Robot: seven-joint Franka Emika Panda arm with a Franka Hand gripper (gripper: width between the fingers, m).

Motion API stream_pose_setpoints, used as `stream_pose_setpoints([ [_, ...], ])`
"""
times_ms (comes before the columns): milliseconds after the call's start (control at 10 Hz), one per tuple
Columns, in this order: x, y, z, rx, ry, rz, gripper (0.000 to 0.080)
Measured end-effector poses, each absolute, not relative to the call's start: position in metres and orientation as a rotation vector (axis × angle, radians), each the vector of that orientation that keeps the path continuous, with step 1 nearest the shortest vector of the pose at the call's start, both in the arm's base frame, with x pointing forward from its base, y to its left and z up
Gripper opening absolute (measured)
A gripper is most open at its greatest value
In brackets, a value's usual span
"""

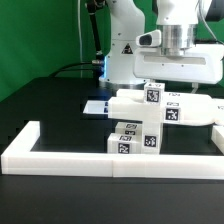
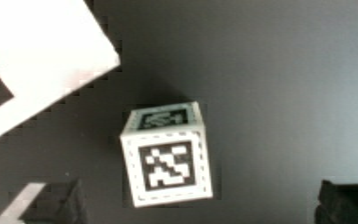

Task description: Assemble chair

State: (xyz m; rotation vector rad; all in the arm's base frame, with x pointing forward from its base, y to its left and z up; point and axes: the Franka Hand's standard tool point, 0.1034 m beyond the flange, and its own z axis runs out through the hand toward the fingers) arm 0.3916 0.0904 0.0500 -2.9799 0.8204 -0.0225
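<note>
The white border rail [image 1: 110,160] is lying nearest on the black surface [image 1: 50,105]. Behind it, chair parts [image 1: 150,115] are sitting stacked and touching, probably partly joined. The claw [image 2: 190,205] is hovering spread over a tagged blocky leg [image 2: 167,155], gripping nothing; assembly is looking unfinished.

- The border rail [image 1: 110,162] ran along the near edge of the table [image 1: 40,105], with a short arm turning back at the exterior view's left.
- Chair pieces [image 1: 150,110] sat stacked just behind the rail, near its middle.
- A tagged block [image 1: 135,140] stood against the rail, under the flat pieces.
- The marker board [image 1: 96,105] lay behind the stack, toward the exterior view's left.
- The gripper [image 1: 180,45] hung above a separate tagged block; contact could not be judged.
- In the wrist view, a tagged block [image 2: 167,155] lay beside a flat piece [image 2: 34,60], seemingly apart.
</note>
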Motion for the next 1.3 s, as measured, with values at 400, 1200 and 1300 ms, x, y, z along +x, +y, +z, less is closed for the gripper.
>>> stream_pose_setpoints([
  [400,0.382,0.078,0.045,-3.020,0.738,-0.100,0.0649],
  [1200,0.385,0.076,0.010,-3.084,0.706,-0.136,0.0649],
  [1300,0.386,0.078,0.009,-3.085,0.700,-0.137,0.0590],
])
